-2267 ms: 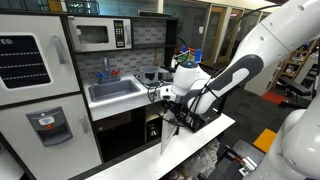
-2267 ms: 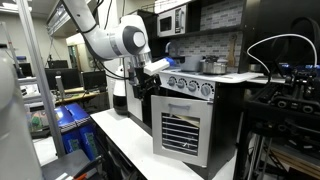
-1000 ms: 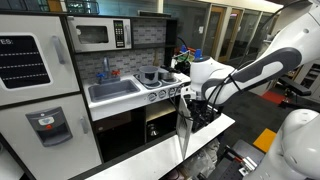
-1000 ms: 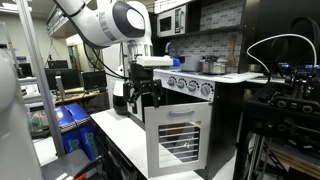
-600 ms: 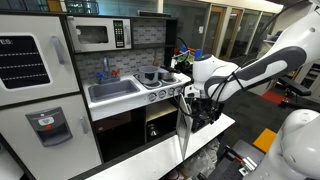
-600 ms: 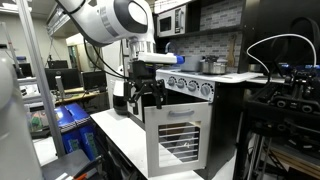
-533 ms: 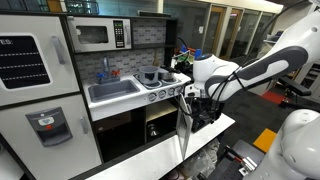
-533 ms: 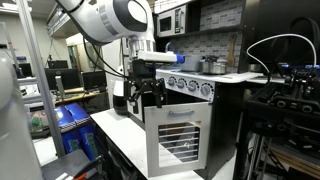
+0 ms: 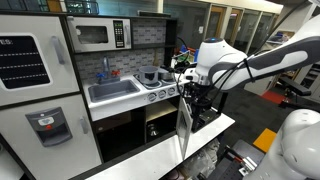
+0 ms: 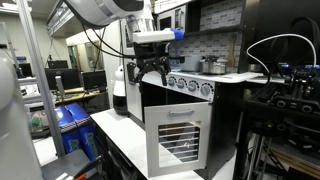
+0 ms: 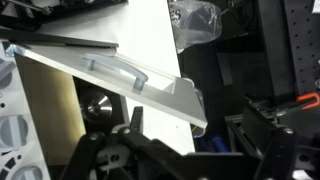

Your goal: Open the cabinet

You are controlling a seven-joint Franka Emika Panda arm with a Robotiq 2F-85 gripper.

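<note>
The cabinet's white door with grey slats [image 10: 180, 135] stands swung open from the toy kitchen. It shows nearly edge-on in an exterior view [image 9: 183, 127]. In the wrist view its top edge and handle [image 11: 116, 72] lie just below the camera. My gripper [image 10: 150, 68] hangs above the door's top edge, apart from it, open and empty. It also shows in an exterior view [image 9: 193, 95] in front of the stove knobs. In the wrist view the dark fingers [image 11: 135, 122] stand spread wide at the bottom of the picture.
The toy kitchen has a microwave [image 9: 95, 35], a fridge door [image 9: 35, 60], a sink [image 9: 115, 90], knobs [image 10: 190, 85] and a pot [image 10: 213, 66]. The kitchen stands on a white table [image 10: 115, 135]. Racks and cables stand at the right [image 10: 280, 110].
My gripper has risen above the door's top edge. The door stays swung open, where it was half a second ago.
</note>
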